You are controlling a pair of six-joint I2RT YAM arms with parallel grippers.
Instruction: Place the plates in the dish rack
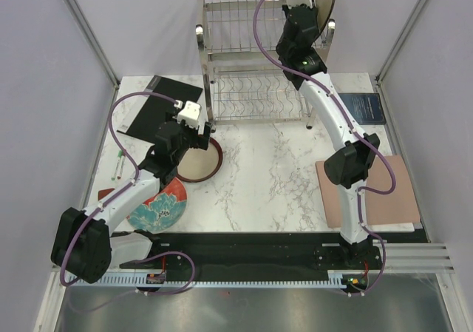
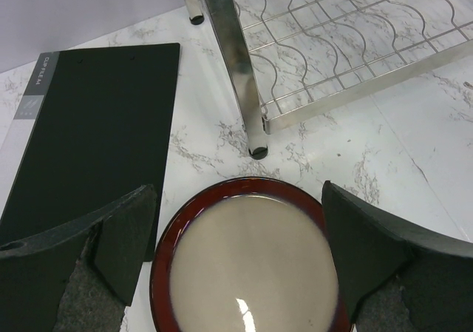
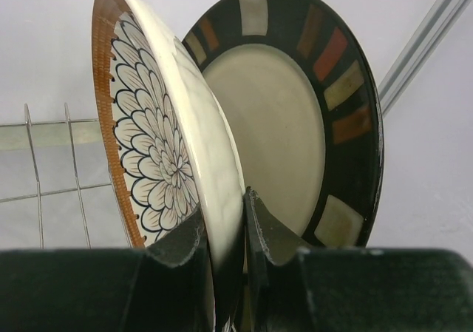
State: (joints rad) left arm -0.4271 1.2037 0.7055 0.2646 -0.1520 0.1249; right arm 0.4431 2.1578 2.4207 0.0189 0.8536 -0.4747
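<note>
The dish rack point(image 1: 247, 58) stands at 12 o'clock on the marble table point(image 1: 281, 169). It is a tall wire frame on chrome posts.

The right arm reaches up to the rack's top tier at about 1 o'clock. The right gripper point(image 3: 235, 232) is pinching the lower edge of the brown plate with white petals point(image 3: 166, 147), one finger on each face of the plate. The plate stands on edge and leans a little toward 11 o'clock in the wrist view. Just behind it, close but apart at the top, the black-checked plate point(image 3: 288, 140) is also upright, with its beige centre facing the camera. The pictures do not show whether either plate sits in a slot.

The left gripper point(image 2: 240, 236) is spread wide, and its two padded fingers point(image 2: 122, 239) hover well above the table, near the dark-red-rimmed plate point(image 2: 251, 269). That plate lies flat on the table at about 9 o'clock, just in front of the rack's near left post. I cannot tell whether the fingers touch the plate.

The red plate with teal flowers point(image 1: 161, 210) lies flat at about 8 o'clock, partly under the left arm.

A black folder point(image 1: 159, 104) lies at 10 o'clock, with two pens point(image 1: 118, 166) near the left edge. A dark blue book point(image 1: 362, 108) is at 2 o'clock, and a tan mat point(image 1: 377, 191) at 4 o'clock.
</note>
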